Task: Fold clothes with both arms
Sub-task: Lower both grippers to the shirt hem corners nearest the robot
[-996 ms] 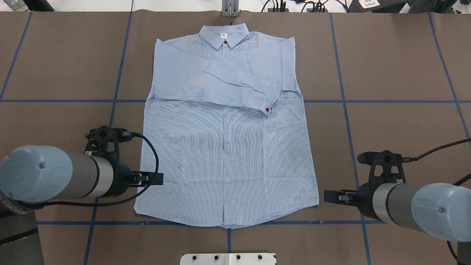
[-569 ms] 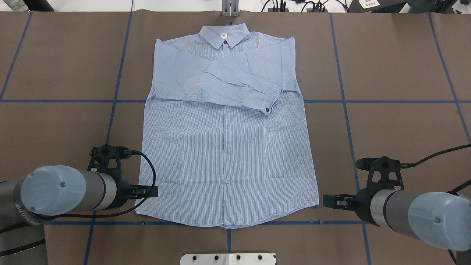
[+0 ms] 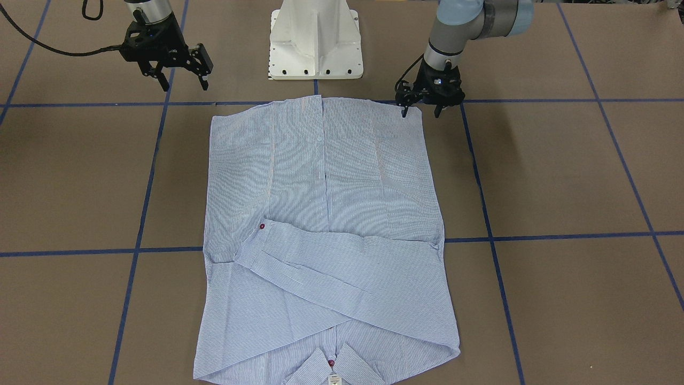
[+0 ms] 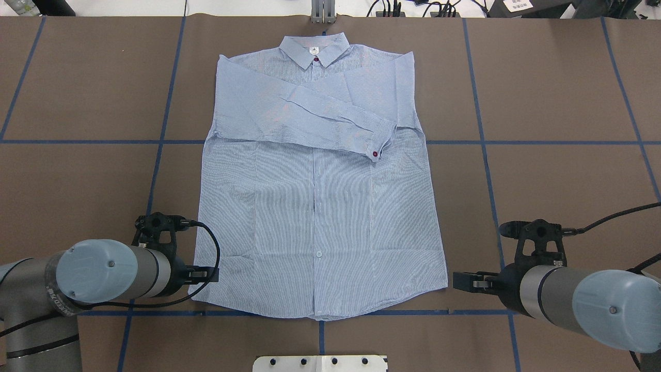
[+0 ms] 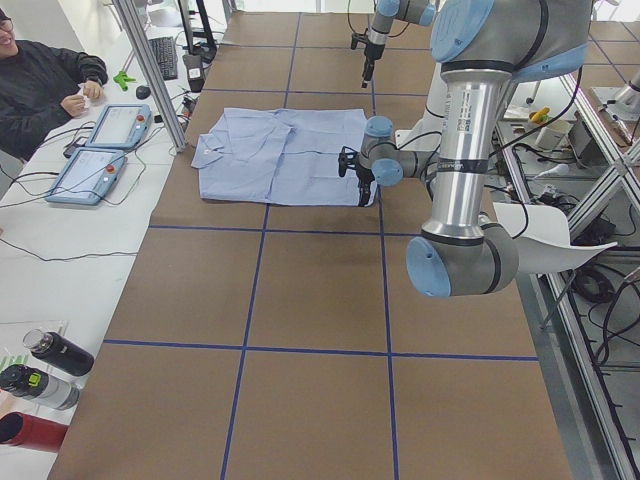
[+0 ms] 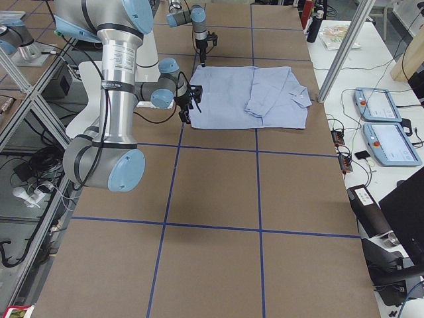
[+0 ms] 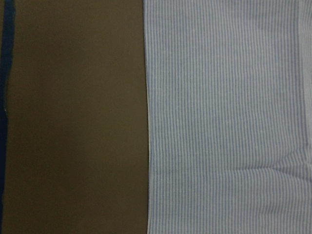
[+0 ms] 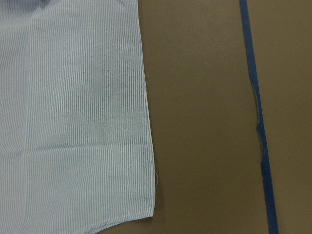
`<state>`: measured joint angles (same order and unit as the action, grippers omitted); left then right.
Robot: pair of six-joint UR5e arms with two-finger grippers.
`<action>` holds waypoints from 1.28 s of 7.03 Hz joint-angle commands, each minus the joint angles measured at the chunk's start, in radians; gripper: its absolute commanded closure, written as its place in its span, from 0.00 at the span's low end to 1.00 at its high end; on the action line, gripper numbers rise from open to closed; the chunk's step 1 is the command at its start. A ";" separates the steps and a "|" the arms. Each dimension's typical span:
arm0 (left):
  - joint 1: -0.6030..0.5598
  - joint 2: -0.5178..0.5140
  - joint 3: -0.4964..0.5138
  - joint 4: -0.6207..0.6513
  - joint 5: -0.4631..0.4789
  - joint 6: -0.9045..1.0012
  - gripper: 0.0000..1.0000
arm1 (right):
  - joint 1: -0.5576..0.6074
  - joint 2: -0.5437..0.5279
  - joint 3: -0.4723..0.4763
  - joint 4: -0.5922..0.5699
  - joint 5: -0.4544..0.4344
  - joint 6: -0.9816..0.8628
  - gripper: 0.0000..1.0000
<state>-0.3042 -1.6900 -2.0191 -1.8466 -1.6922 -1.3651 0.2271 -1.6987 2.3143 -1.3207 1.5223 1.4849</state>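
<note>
The light blue striped shirt lies flat on the brown table, collar at the far side, both sleeves folded across the chest. My left gripper is open and low at the hem's corner on my left; one finger stands over the cloth and the other outside the side edge. It also shows in the overhead view as the left gripper. My right gripper is open and hangs clear of the opposite hem corner, beside the shirt. The left wrist view shows only the shirt's side edge.
The white pedestal base stands just behind the hem. Blue tape lines cross the brown table cover. A seated person, two teach pendants and bottles are at the operators' side table.
My left arm has drawn back along the shirt's side edge towards the hem corner. The right gripper has shifted only slightly. The shirt has not moved.
</note>
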 commanded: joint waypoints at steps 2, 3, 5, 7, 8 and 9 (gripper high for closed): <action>0.007 0.001 0.002 -0.005 -0.009 0.001 0.36 | 0.001 -0.001 -0.001 0.000 -0.001 0.000 0.00; 0.016 0.001 0.003 -0.005 -0.011 0.000 0.38 | 0.001 -0.001 0.000 0.000 -0.005 0.000 0.00; 0.016 0.001 0.006 -0.005 -0.014 0.001 0.41 | 0.001 -0.001 -0.001 -0.002 -0.005 0.000 0.00; 0.016 0.003 0.013 -0.005 -0.014 0.003 0.43 | 0.001 -0.001 -0.001 0.000 -0.005 0.000 0.00; 0.017 0.001 0.014 -0.005 -0.014 0.003 0.45 | 0.001 -0.001 -0.001 -0.002 -0.005 0.000 0.00; 0.017 0.001 0.016 -0.005 -0.014 0.003 0.47 | 0.001 -0.001 -0.001 0.000 -0.005 0.000 0.00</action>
<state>-0.2874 -1.6883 -2.0052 -1.8515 -1.7058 -1.3624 0.2285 -1.6996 2.3133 -1.3216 1.5171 1.4849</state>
